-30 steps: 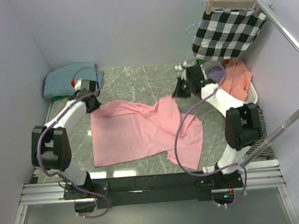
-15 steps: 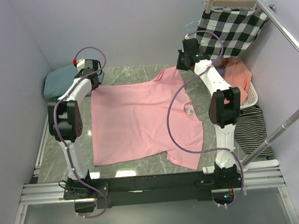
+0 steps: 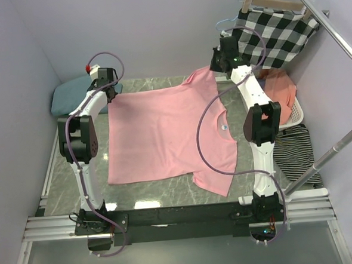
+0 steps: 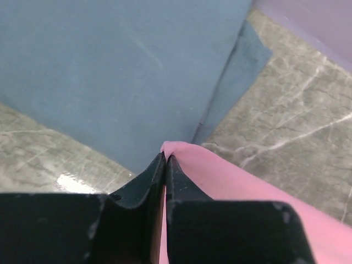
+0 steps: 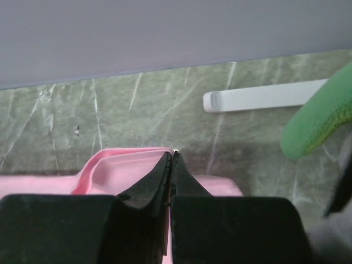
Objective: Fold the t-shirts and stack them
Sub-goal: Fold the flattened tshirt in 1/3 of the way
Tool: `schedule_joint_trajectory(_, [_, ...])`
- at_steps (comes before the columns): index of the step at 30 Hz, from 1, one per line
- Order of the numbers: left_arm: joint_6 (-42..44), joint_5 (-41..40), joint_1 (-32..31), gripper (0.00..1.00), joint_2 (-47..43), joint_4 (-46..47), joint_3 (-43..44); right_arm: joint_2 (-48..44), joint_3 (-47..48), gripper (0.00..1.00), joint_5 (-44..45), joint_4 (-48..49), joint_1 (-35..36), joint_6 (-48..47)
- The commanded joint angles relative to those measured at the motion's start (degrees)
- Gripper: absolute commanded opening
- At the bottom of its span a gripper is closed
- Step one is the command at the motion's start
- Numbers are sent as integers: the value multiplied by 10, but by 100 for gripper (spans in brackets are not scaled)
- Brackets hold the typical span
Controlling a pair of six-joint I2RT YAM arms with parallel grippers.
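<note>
The light pink t-shirt point(image 3: 164, 133) is stretched out flat across the table, its far edge lifted between both grippers. My left gripper point(image 3: 110, 94) is shut on its far left corner, which shows pinched in the left wrist view point(image 4: 181, 151). My right gripper point(image 3: 215, 70) is shut on the far right corner by the sleeve, and the right wrist view shows that pink hem point(image 5: 126, 165) pinched. The dusty teal t-shirt point(image 3: 72, 93) lies folded at the far left, right beyond my left gripper; it fills the upper left of the left wrist view point(image 4: 121, 71).
A black-and-white checked cloth point(image 3: 271, 33) hangs on a hanger at the far right. An orange garment point(image 3: 281, 92) lies in a white basket, with a striped garment point(image 3: 294, 151) beside it. A metal rail point(image 3: 332, 152) crosses the right side. Walls close in at left and back.
Both arms have reached far back and pulled the crumpled pink t-shirt out flat. Its far edge has moved further toward the back wall in the last half second.
</note>
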Motion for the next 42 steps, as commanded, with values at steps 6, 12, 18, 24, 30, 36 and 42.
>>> schedule_joint_trajectory(6, [-33, 45, -1, 8, -43, 21, -103, -95, -171, 0, -56, 31, 4, -5])
schedule_joint_trajectory(12, [-41, 46, -3, 8, -88, 26, -161, -182, -302, 0, -44, 49, 18, 0])
schedule_joint_trajectory(18, [-52, 34, -7, 8, -114, 16, -180, -237, -373, 0, -32, 56, 23, 4])
schedule_joint_trajectory(24, [-52, 33, -8, 8, -155, 19, -208, -264, -400, 0, -18, 44, 24, 5])
schedule_joint_trajectory(30, [-55, 47, -9, 10, -189, 21, -251, -312, -480, 0, 4, 81, 24, 26])
schedule_joint_trajectory(36, [-50, 33, -9, 18, -215, 25, -285, -329, -514, 0, 41, 89, 22, 39])
schedule_joint_trajectory(42, [-25, 21, -2, 18, -211, 19, -266, -314, -506, 0, 49, 93, 2, 41])
